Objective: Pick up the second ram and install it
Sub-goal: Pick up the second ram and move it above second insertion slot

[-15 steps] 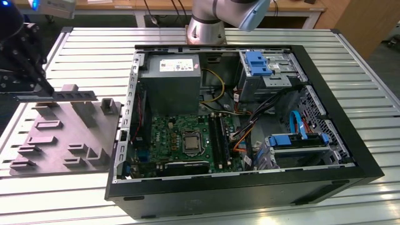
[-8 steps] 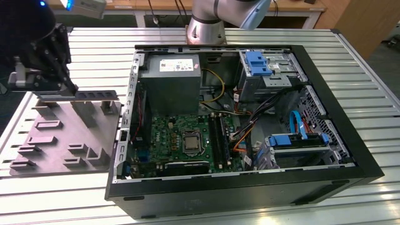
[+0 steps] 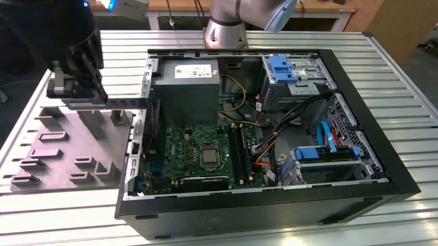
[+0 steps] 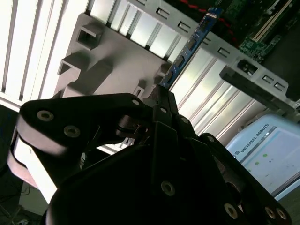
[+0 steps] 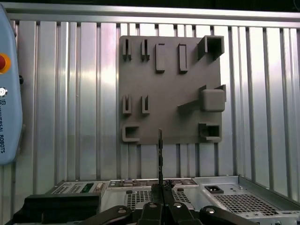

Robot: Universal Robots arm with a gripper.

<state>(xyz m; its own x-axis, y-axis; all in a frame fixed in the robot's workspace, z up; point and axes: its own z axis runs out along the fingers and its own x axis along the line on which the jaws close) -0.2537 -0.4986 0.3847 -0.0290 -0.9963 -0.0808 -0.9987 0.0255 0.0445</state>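
The second ram (image 3: 113, 103) is a long narrow stick held level above the grey holder plate (image 3: 68, 154), just outside the computer case's wall on the exterior view's left. My gripper (image 3: 81, 98) is shut on the end of the stick farther from the case. In the second wrist view the blue stick (image 4: 190, 44) runs out from my gripper (image 4: 161, 96) toward the case. In the first wrist view the ram (image 5: 160, 154) shows edge-on above my gripper (image 5: 161, 188). The motherboard's black slot strips (image 3: 239, 146) lie inside the case.
The open computer case (image 3: 274, 207) lies on a slatted metal table (image 3: 403, 77), with a grey power-supply box (image 3: 186, 87), blue drive brackets (image 3: 282, 69) and cables inside. The holder plate (image 5: 173, 93) has raised blocks. A teach pendant (image 5: 9, 93) lies on the table.
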